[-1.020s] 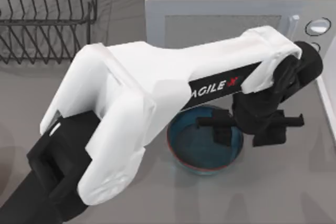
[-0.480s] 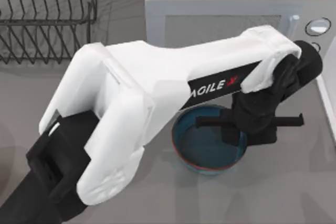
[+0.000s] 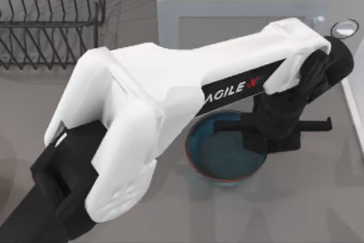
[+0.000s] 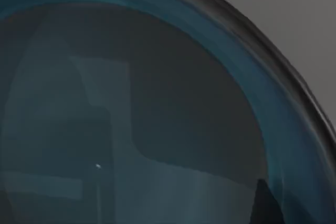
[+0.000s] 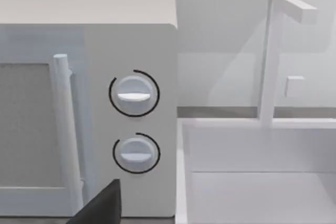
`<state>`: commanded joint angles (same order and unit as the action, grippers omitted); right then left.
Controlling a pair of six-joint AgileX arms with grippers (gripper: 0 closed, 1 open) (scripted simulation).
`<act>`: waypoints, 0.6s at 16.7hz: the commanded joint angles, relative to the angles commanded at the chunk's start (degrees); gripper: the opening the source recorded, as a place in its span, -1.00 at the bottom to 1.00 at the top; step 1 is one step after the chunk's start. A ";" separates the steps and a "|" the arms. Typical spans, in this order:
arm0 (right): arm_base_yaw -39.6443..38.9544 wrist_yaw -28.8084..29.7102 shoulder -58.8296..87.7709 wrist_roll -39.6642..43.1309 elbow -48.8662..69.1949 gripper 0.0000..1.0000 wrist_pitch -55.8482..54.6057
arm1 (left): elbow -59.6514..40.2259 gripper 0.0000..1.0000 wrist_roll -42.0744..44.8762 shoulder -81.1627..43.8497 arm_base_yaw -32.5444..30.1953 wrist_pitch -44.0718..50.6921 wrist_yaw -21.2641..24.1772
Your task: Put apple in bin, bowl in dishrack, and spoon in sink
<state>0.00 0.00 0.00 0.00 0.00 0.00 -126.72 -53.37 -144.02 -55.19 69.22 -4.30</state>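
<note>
Bowl [image 3: 219, 157] under left gripper [image 3: 253, 135]; arm label "AGILEX" [image 3: 233, 90].

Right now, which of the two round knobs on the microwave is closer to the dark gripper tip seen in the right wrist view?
The lower knob; the upper knob sits above it, farther from the tip.

One piece of lettering can be read: "AGILE X" in white capitals, the X in red, on a black strip along the white left arm [image 3: 170, 95]. The strip sits just above the bowl [image 3: 219, 160] in the top view. The microwave [image 5: 89, 103] has two round dials with no readable marks or numbers beside them.
</note>
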 joint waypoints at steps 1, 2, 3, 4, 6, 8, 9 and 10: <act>0.00 0.00 0.00 0.00 0.00 1.00 0.00 | -2.49 -1.00 -0.13 -0.59 -0.02 2.10 -0.01; 0.00 0.00 0.00 0.00 0.00 1.00 0.00 | -5.57 -1.00 -0.23 -1.23 -0.08 4.42 -0.03; 0.00 0.00 0.00 0.00 0.00 1.00 0.00 | -9.04 -1.00 -0.29 -1.88 -0.16 6.77 -0.05; 0.00 0.00 0.00 0.00 0.00 1.00 0.00 | -12.26 -1.00 -0.31 -2.52 -0.23 9.27 -0.02; 0.00 0.00 0.00 0.00 0.00 1.00 0.00 | -18.41 -1.00 -0.13 -3.78 -0.36 14.74 0.18; 0.00 0.00 0.00 0.00 0.00 1.00 0.00 | -24.82 -1.00 0.11 -4.66 -0.37 19.84 0.26; 0.00 0.00 0.00 0.00 0.00 1.00 0.00 | -27.26 -1.00 0.17 -4.89 -0.32 21.94 0.26; 0.00 0.00 0.00 0.00 0.00 1.00 0.00 | -29.11 -1.00 0.19 -5.11 -0.27 23.59 0.23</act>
<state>0.00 0.00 0.00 0.00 0.00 0.00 -155.83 -53.18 -149.13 -55.46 92.80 -4.06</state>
